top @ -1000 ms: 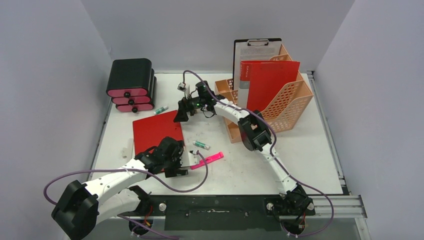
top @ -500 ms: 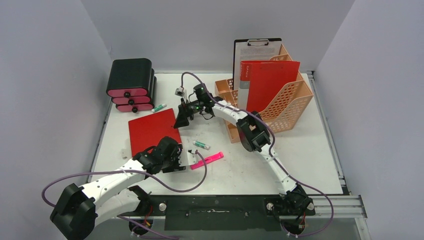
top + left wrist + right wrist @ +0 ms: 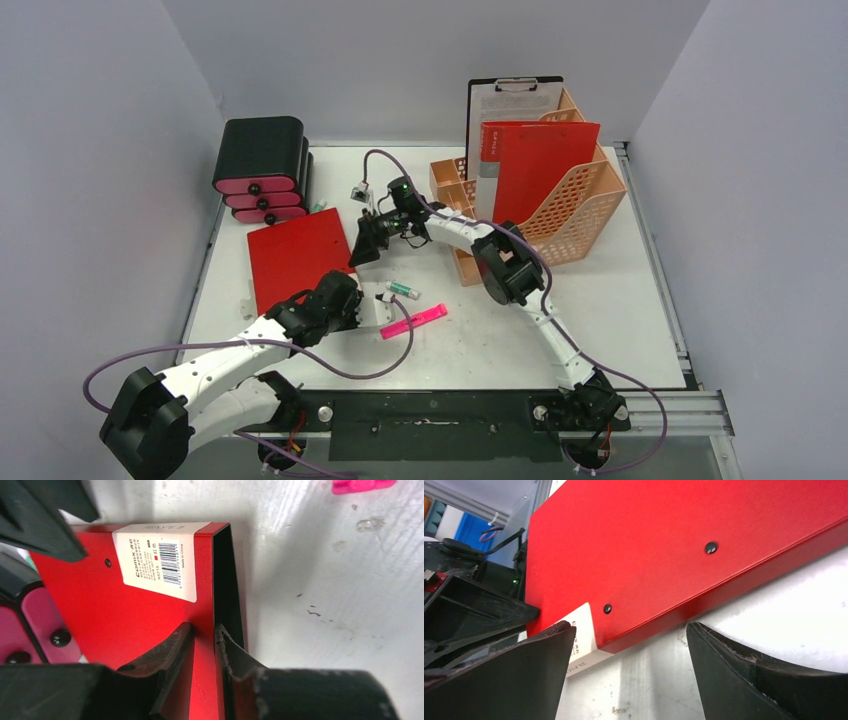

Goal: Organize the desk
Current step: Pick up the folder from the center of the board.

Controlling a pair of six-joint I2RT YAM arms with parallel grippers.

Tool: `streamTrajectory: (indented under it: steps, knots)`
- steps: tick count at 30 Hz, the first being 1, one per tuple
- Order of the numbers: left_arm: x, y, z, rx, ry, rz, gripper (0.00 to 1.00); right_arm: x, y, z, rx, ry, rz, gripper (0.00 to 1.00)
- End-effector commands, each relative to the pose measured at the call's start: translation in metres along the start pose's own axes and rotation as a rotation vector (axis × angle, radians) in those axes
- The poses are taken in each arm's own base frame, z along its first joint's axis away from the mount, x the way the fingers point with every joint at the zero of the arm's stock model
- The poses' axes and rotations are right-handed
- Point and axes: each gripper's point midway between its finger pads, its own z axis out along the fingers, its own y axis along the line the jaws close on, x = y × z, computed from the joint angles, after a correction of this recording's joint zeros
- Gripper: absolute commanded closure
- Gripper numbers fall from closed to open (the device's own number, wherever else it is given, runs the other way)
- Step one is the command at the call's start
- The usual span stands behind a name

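- The left tool (image 3: pixel 202 627) is clamping on the near edge of the red folder (image 3: pixel 297 255), with one finger on each side of the cover; the right tool (image 3: pixel 630 626) is hanging at the folder's right edge with its jaws wide apart and gripping nothing.
- Judged from this, the folder is being picked up for filing. The pinch is probably needing to stay deep and square; the right tool is likely needing to close on the right edge before any lift, so that the cover is not swinging open.
- The orange file rack (image 3: pixel 580 210), at the far right corner, is already holding a second red folder (image 3: pixel 540 160) and a clipboard (image 3: pixel 515 100).
- The desk (image 3: pixel 600 300), white and scuffed, is filling the floor between plain grey walls (image 3: pixel 90 150); the folder is lying on its left half, near the black drawer box (image 3: pixel 262 150) at the far left corner.
- A pink highlighter (image 3: pixel 413 321) and a green-capped marker (image 3: pixel 403 290) are lying loose near the middle, just beside the left tool.
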Motion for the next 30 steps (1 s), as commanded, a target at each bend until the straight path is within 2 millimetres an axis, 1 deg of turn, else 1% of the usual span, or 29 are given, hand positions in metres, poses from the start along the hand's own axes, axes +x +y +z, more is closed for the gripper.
streamTrajectory:
  steps: [1,3,4,9,12,13,18,21,27,28,30]
  knots:
    - [-0.02,0.046,-0.019,-0.158,-0.026,0.0,0.88,-0.029,0.037,-0.006,-0.034,-0.058,0.005,0.14]
    - [-0.021,0.053,-0.023,-0.181,-0.014,0.004,0.97,-0.031,0.047,-0.009,-0.046,-0.077,0.037,0.12]
    - [-0.022,0.056,-0.026,-0.191,-0.011,0.007,1.0,-0.028,0.05,-0.01,-0.051,-0.084,0.062,0.11]
    - [-0.025,0.069,-0.04,-0.219,0.005,0.017,1.0,-0.039,0.08,-0.018,-0.108,-0.145,0.111,0.07]
    - [-0.027,0.078,-0.048,-0.241,0.016,0.029,1.0,-0.05,0.1,-0.024,-0.168,-0.192,0.132,0.07]
    - [-0.029,0.082,-0.051,-0.251,0.014,0.029,1.0,-0.056,0.11,-0.027,-0.2,-0.213,0.127,0.07]
    - [-0.036,0.097,-0.063,-0.29,-0.002,0.017,1.0,-0.069,0.14,-0.037,-0.311,-0.265,0.141,0.07]
    - [-0.041,0.105,-0.071,-0.313,-0.017,0.006,1.0,-0.07,0.142,-0.036,-0.316,-0.274,0.153,0.1]
    - [-0.054,0.116,-0.085,-0.318,-0.063,-0.023,1.0,-0.063,0.141,-0.027,-0.32,-0.264,0.194,0.19]
    - [-0.056,0.117,-0.086,-0.314,-0.068,-0.023,1.0,-0.063,0.141,-0.026,-0.321,-0.263,0.201,0.22]
    - [-0.057,0.117,-0.087,-0.308,-0.072,-0.027,1.0,-0.063,0.139,-0.025,-0.321,-0.268,0.215,0.33]
